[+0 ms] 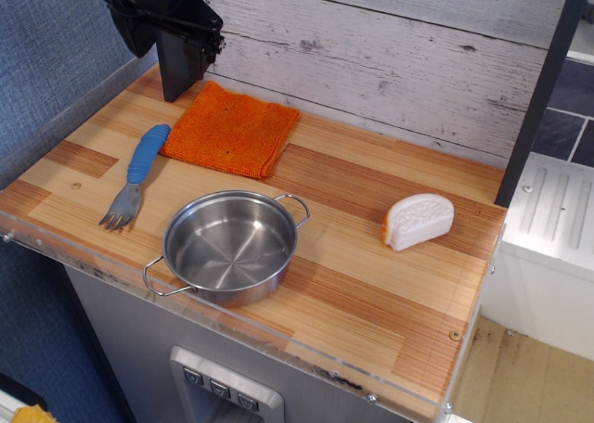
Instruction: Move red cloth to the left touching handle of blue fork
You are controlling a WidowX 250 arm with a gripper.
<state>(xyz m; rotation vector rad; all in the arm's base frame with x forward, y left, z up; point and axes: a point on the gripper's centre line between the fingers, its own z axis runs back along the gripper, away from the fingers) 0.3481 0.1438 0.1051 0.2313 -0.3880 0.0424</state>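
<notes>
The red cloth (232, 128) lies flat at the back left of the wooden table. Its lower left corner touches the top end of the blue fork's (145, 160) handle. The fork lies left of the cloth, with its silver tines pointing toward the front edge. My gripper (160, 63) hangs above the table just behind the cloth's back left corner. It is clear of the cloth, with its black fingers (177, 78) apart and nothing between them.
A steel pan (230, 247) with two handles stands in front of the cloth. A white wedge-shaped object (419, 221) lies at the right. A plank wall (390, 52) runs along the back, a blue wall along the left.
</notes>
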